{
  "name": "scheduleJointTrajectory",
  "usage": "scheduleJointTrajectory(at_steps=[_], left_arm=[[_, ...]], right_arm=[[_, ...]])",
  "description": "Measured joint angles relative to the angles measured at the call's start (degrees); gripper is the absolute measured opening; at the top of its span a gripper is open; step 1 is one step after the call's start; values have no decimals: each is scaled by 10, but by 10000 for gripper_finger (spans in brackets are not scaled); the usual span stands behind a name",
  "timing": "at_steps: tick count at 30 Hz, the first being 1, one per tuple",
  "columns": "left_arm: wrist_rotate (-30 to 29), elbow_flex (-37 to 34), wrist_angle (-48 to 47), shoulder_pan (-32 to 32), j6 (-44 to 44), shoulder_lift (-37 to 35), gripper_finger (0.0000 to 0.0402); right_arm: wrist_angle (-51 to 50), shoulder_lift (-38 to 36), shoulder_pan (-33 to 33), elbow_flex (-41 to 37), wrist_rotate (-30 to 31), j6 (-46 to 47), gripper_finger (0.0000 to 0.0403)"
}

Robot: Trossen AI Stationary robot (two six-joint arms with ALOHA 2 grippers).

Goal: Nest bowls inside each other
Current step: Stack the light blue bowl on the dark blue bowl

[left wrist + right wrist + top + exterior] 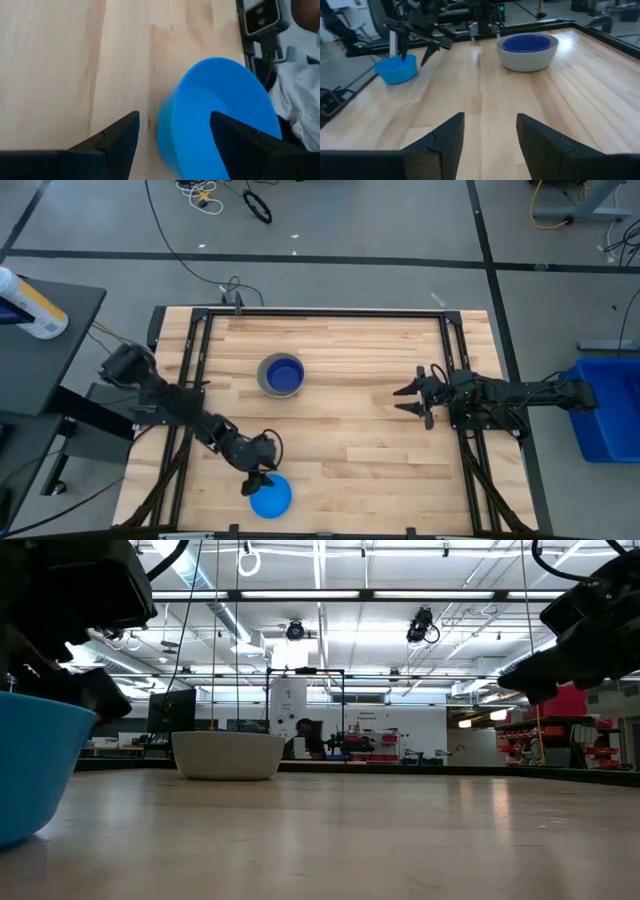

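A bright light blue bowl (270, 498) stands upright on the table near its front edge, left of the middle. My left gripper (174, 119) hangs open just over it, slanting down, one finger over the bowl's hollow and the other outside its wall (167, 132); no touch shows. Farther back, a dark blue bowl (284, 376) sits inside the grey bowl (266, 376), which rests on its base. My right gripper (408, 400) stands open above the table's right side, pointing toward the table's left, with nothing between its fingers.
A black frame (320, 311) runs round the wooden table top. The wide middle of the table between the two bowls and my right gripper (490, 120) is bare wood. A white bottle (30, 305) lies on a side stand off the table's left.
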Motion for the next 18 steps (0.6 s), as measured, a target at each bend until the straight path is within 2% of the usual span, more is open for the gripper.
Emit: scheduleJointTrajectory(at_steps=[7, 10, 14, 18], left_arm=[[-41, 1, 53, -20, -54, 26, 251], [-55, 0, 50, -27, -61, 26, 238], [-62, 0, 50, -32, -65, 25, 199], [-62, 0, 49, -34, -58, 25, 141]], right_arm=[[4, 0, 0, 0, -15, 0, 187], [4, 0, 0, 0, -15, -2, 190], [4, 0, 0, 0, -15, -7, 195], [3, 0, 0, 0, -15, -13, 193]])
